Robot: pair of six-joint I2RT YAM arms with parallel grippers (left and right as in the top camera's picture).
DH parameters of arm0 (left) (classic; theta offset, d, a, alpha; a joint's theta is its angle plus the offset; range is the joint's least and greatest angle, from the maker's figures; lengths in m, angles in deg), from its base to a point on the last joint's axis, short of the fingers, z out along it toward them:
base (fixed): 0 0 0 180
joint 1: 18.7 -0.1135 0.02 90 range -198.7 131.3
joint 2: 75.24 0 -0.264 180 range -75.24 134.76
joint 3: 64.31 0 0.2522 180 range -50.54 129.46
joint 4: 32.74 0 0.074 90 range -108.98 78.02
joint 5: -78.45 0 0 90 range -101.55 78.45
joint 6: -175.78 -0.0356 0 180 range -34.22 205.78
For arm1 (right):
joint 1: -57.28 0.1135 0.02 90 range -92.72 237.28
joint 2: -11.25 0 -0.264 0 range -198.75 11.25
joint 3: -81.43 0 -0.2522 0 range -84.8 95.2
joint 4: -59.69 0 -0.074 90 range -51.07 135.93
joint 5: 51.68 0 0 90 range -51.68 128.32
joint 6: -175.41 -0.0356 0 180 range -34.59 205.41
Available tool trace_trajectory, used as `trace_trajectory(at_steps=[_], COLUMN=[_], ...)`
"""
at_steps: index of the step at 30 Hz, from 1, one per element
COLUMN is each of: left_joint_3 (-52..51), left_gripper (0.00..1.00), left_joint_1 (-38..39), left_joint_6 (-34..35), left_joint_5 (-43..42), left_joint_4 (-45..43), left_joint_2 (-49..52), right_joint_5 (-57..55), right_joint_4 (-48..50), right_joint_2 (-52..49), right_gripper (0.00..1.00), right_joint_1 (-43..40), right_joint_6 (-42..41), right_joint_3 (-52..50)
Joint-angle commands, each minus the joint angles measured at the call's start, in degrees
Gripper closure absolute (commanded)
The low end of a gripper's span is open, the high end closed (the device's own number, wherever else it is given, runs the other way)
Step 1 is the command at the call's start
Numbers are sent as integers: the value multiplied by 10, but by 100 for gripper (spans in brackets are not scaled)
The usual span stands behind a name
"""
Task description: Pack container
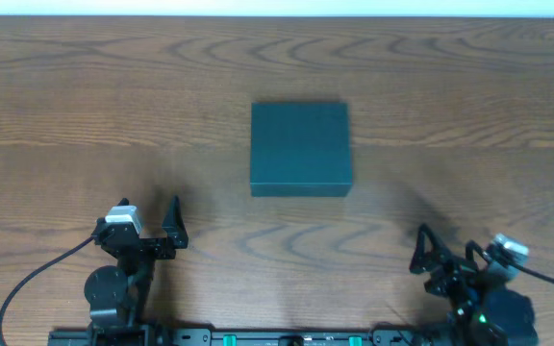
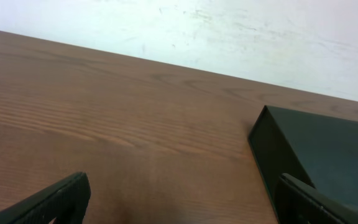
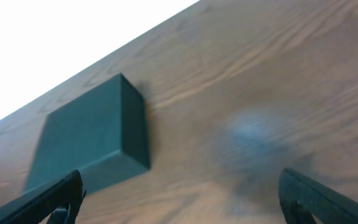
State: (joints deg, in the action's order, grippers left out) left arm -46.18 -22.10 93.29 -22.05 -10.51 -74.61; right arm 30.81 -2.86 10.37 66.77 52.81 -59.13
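A dark teal container (image 1: 300, 149) sits square on the wooden tabletop (image 1: 85, 106), about in the middle, its lid down flat. Both arms sit at the near edge, well apart from the box, one to either side of it. The left pincer (image 1: 149, 217) has its jaws spread wide with nothing between them, only bare wood grain; from its wrist camera the box lies ahead and off to the right. The right pincer (image 1: 455, 252) is spread just as wide and holds nothing; from its wrist camera the box lies ahead to the left. A pale wall (image 2: 229, 37) runs behind the far edge.
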Motion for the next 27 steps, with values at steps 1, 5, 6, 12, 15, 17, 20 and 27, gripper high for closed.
trace_trajectory(at_steps=[1, 5, 6, 12, 15, 17, 20, 27], left_joint_3=[-18, -18, -18, -18, -18, -18, -18, -18], left_gripper=[5, 5, 5, 5, 5, 5, 5, 5], left_joint_1=[-3, -3, -3, -3, -3, -3, -3, -3], left_joint_6=[0, 0, 0, 0, 0, 0, 0, 0], left_joint_5=[3, 3, 3, 3, 3, 3, 3, 3], left_joint_4=[3, 3, 3, 3, 3, 3, 3, 3], left_joint_2=[-4, -4, -4, -4, -4, -4, -4, -4], right_joint_5=[-28, -28, -25, 3, 4, 5, 4, 4], right_joint_4=[20, 50, 55, 66, 66, 66, 66, 66], right_joint_2=[6, 6, 6, 6, 6, 6, 6, 6], right_gripper=[1, 1, 1, 1, 1, 1, 1, 1], right_joint_1=[13, 20, 22, 24, 25, 25, 25, 25], right_joint_6=[29, 23, 13, -49, -49, -49, -49, -49], right_joint_3=[-48, -116, -130, -163, -163, -163, -163, -163])
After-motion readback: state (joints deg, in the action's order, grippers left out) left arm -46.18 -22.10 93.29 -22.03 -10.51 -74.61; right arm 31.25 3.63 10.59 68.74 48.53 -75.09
